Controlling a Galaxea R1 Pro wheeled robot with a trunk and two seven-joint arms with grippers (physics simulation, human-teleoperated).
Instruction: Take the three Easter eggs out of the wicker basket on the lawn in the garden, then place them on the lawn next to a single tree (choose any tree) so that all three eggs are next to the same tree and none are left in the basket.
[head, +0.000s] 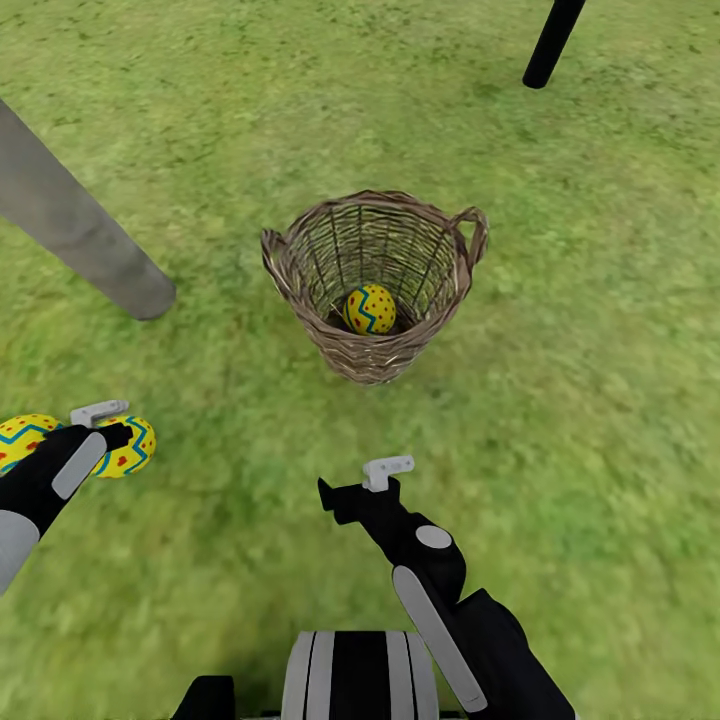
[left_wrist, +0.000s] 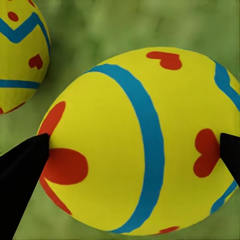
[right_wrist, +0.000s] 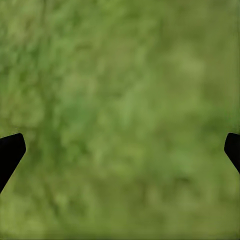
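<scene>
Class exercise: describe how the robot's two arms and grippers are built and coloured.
Both arms are glossy black with grey inlaid strips; the right arm also has a round grey disc. Each ends in a small pale-grey bracket at the left gripper and right gripper. Wrist views show black tapered fingers.

Outdoor garden, mottled green lawn (head: 560, 420) all round, pale grey trunk (head: 75, 235), probably a tree's

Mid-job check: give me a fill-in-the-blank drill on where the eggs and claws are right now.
1. The wicker basket holds exactly ____ Easter egg.
2. The left claw has its fingertips on either side of a yellow ____.
3. A second egg lies on the ____ beside it.
4. The right claw is open over bare ____.

Missing words: one; egg; lawn; grass
</scene>
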